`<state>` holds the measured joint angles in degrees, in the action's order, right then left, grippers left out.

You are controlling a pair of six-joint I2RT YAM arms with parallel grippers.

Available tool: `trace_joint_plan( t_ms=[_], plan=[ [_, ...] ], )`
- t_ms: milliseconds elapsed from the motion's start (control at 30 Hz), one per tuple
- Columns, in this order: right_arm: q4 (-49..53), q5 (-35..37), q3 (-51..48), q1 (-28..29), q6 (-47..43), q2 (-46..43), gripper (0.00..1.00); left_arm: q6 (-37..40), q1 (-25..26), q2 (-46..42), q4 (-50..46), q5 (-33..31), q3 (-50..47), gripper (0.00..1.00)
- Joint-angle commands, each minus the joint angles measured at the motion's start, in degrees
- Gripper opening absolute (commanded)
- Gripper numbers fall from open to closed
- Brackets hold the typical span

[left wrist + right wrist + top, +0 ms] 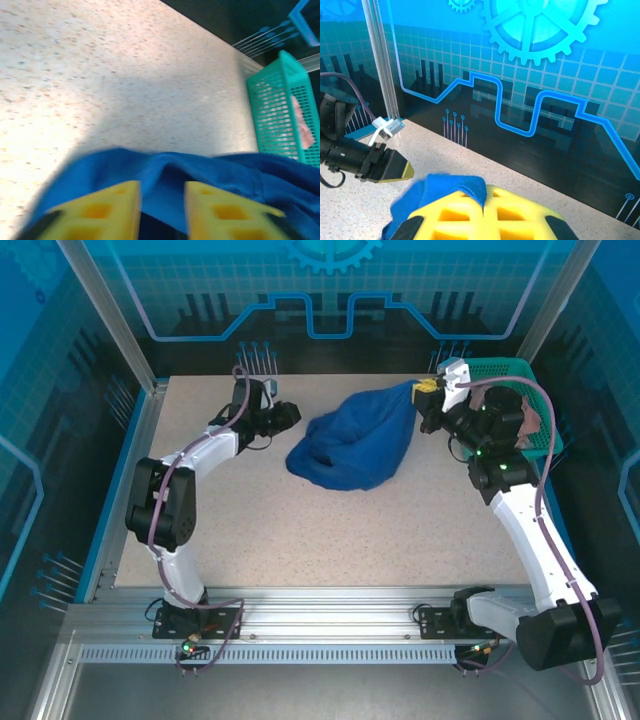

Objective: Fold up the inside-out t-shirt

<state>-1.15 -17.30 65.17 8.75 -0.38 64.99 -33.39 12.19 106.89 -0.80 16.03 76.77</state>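
Left fingers [107, 212]: yellow, parted with a clear gap between them. The royal-blue t-shirt [210, 175] lies heaped just ahead of their tips. Right fingers [515, 215]: yellow, pressed together, pinching a fold of the same t-shirt. Speckled counter [100, 75] beyond. Teal basket [272, 115] farther off, ahead-right of the left fingers.

Your left gripper [287, 416] hovers near the worktop's far edge, fingers parted. Your right gripper [426, 387], by the far right corner, pinches the inside-out t-shirt [355, 440].
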Motion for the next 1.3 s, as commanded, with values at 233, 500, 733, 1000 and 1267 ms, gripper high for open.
trace_joint_plan(
  t_ms=[233,500,733,1000,1267],
  plan=[
    [9.7,-3.0,-1.7,-0.2,-1.5,-1.6,0.00,7.9,5.0,-11.2,12.7,5.2,-15.1,0.68],
    [9.4,-7.1,-3.9,-0.4,-1.9,-2.8,0.00,7.8,12.9,8.3,-3.1,11.5,7.9,0.74],
    [7.0,-9.2,-4.2,-0.4,-0.5,-3.3,0.00,9.3,18.2,26.3,-18.7,16.9,31.8,0.78],
    [-0.4,-8.0,0.1,-3.0,5.2,-4.6,0.00,4.5,19.8,31.3,-17.4,28.6,36.7,0.46],
    [-2.8,-8.7,6.6,-5.0,8.5,-2.8,0.00,-1.5,11.3,17.0,-4.3,26.7,26.7,0.00]
  ],
)
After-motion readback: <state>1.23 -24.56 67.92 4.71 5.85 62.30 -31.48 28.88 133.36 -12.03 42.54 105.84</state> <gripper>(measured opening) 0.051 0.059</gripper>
